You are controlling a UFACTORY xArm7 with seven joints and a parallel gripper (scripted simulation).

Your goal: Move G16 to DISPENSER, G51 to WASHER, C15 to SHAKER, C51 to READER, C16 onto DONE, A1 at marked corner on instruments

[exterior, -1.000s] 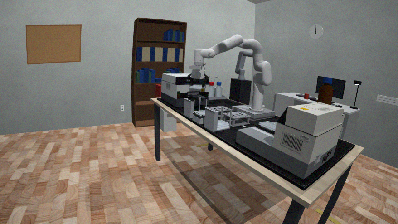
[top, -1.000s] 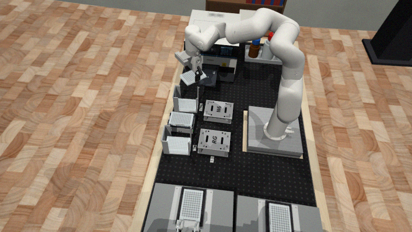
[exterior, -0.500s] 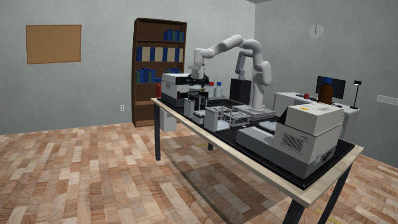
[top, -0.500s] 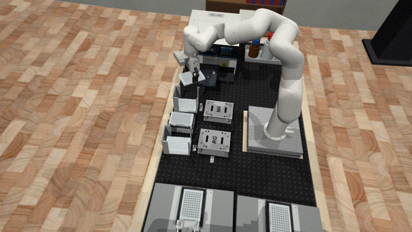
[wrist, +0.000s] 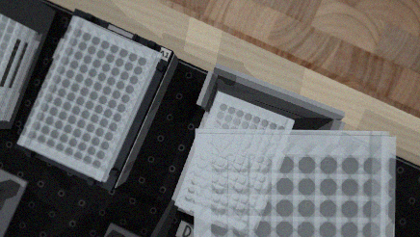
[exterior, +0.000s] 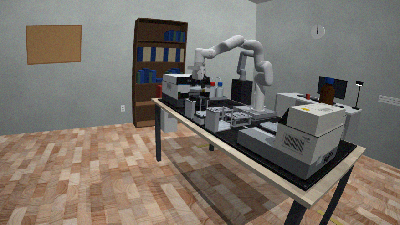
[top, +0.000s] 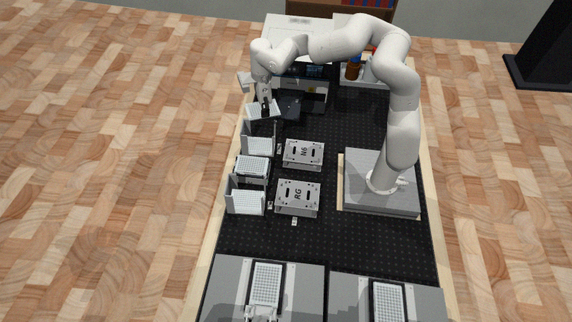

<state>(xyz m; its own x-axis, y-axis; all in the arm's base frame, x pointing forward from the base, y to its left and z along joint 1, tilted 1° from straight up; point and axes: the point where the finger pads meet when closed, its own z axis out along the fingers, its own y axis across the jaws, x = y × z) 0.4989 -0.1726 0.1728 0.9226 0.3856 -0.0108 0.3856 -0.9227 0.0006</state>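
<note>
My gripper (top: 264, 110) is shut on a white well plate (top: 262, 109), plate C16, and holds it level in the air above the far end of the DONE rack (top: 258, 141). In the wrist view the held plate (wrist: 308, 188) fills the lower right and partly covers the one plate lying deep in the DONE rack (wrist: 248, 118). The reader's dark tray (top: 290, 107) just behind is bare. The shaker plate (top: 251, 165) sits beside the DONE rack and also shows in the wrist view (wrist: 89, 96). From the side, the gripper (exterior: 200, 80) hangs in front of the reader.
The IN rack (top: 244, 198) with a plate stands nearer the front on the left. Nests N6 (top: 303, 153) and RG (top: 298, 195) are bare. Two front instruments each carry a plate (top: 265, 283) (top: 388, 300). Bottles (top: 353, 68) stand at the back by the arm.
</note>
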